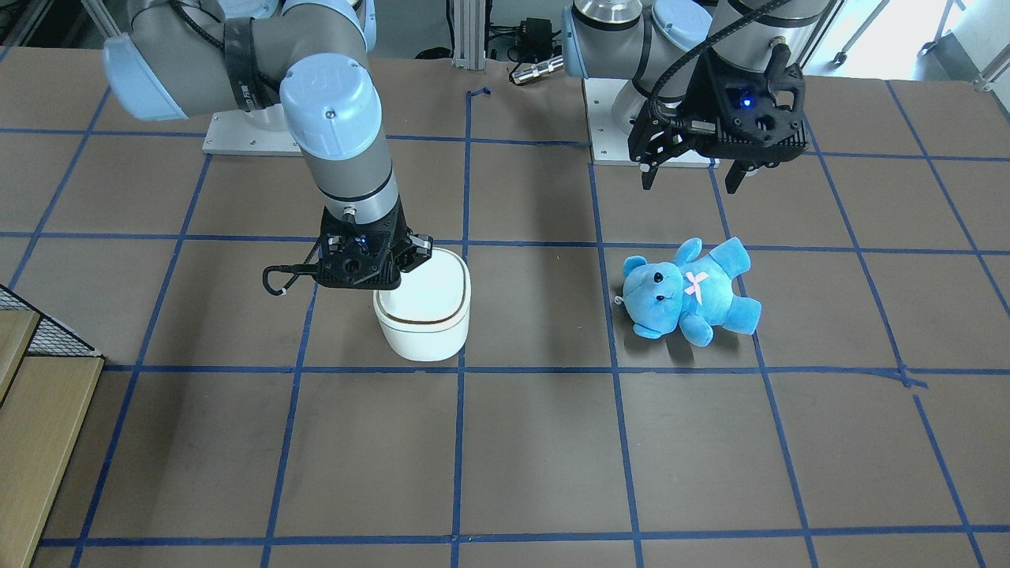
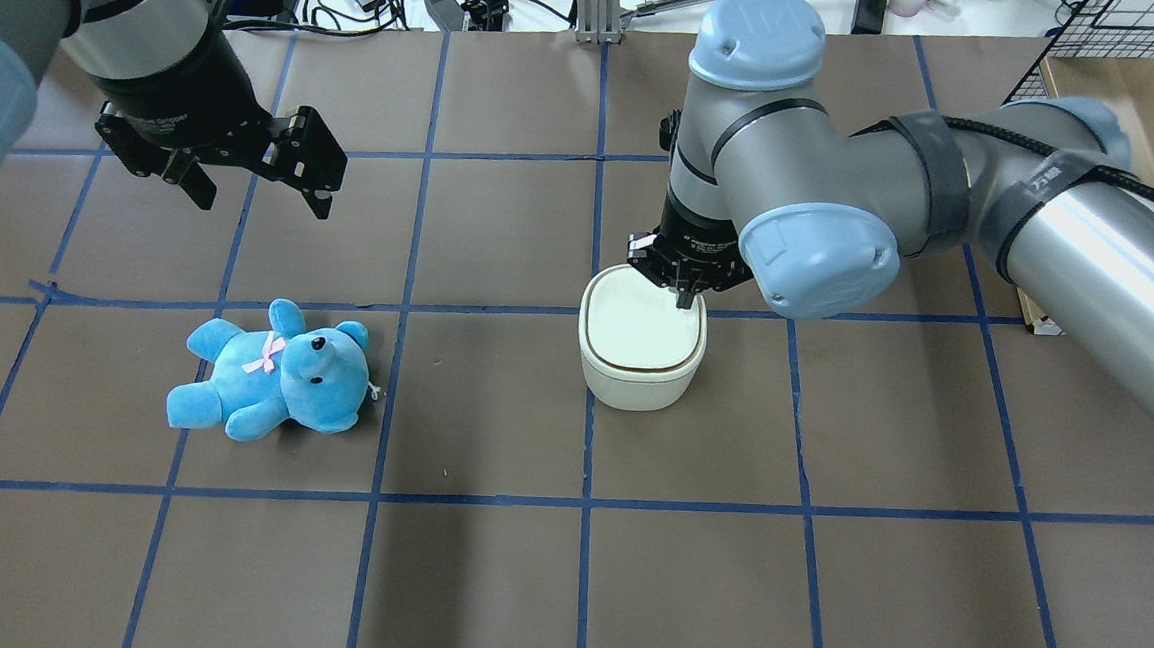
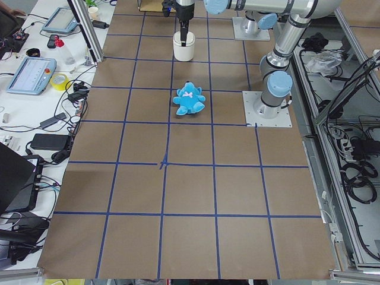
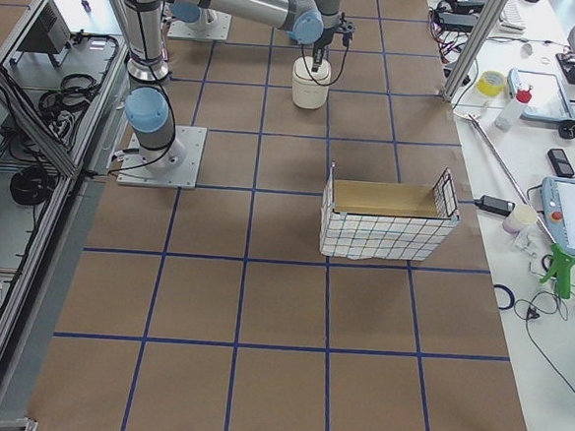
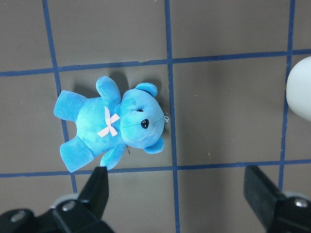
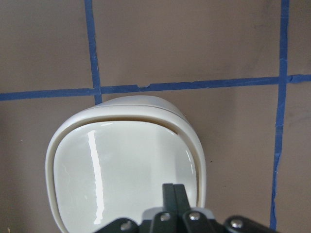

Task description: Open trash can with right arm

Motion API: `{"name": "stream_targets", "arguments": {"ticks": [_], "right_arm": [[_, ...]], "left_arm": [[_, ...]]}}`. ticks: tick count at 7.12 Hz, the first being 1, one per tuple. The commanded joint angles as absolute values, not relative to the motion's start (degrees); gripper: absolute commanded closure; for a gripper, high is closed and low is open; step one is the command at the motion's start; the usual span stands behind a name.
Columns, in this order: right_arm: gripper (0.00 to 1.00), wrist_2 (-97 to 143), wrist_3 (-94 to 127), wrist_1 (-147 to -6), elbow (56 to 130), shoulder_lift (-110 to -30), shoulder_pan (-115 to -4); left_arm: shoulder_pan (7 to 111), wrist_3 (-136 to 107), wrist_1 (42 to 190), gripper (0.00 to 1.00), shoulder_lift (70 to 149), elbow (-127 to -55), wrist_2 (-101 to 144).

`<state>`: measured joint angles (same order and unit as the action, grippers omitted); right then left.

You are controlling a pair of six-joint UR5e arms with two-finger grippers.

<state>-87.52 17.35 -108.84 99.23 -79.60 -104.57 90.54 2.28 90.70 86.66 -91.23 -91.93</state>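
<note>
While clenched shut on nothing, the right gripper (image 6: 173, 188) has its tips at the lid's (image 6: 112, 165) edge; the trash can (image 6: 50, 160) sits directly beneath. Judged step: lid press. Next needs steady downward push.

A blue plush teddy bear (image 2: 273, 386) lies face-up on the brown table (image 2: 481, 579) gridded with blue tape.

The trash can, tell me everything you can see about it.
The trash can is a small white plastic bin, rounded-square, with a glossy flip lid edged by a thin dark line. It stands upright on the brown table, lid down or barely tipped. The right gripper, shut, has its fingertips on the lid near one edge.
</note>
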Motion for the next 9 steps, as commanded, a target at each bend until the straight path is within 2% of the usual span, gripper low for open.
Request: {"name": "stream_targets", "arguments": {"ticks": [1, 3, 5, 6, 7, 9], "right_arm": [[1.0, -87.63, 17.05, -105.32, 96.79, -82.35, -104.15], [1.0, -88.24, 14.52, -96.82, 89.16, -82.18, -102.49], [0.98, -87.63, 5.67, -83.56, 78.97, -82.35, -96.01], [0.79, -88.24, 3.36, -82.02, 77.45, -82.53, -94.5], [0.44, -89.9, 1.16, -82.96, 77.34, -83.31, -93.96], [0.18, -92.55, -0.71, -87.0, 77.7, -83.5, -94.04]], "left_arm": [[90.53, 2.29, 90.7, 0.0, 86.66, -91.23, -91.93], [90.53, 2.29, 90.7, 0.0, 86.66, -91.23, -91.93], [90.53, 2.29, 90.7, 0.0, 86.66, -91.23, -91.93], [90.53, 2.29, 90.7, 0.0, 86.66, -91.23, -91.93], [90.53, 2.29, 90.7, 0.0, 86.66, -91.23, -91.93], [90.53, 2.29, 90.7, 0.0, 86.66, -91.23, -91.93]]}}
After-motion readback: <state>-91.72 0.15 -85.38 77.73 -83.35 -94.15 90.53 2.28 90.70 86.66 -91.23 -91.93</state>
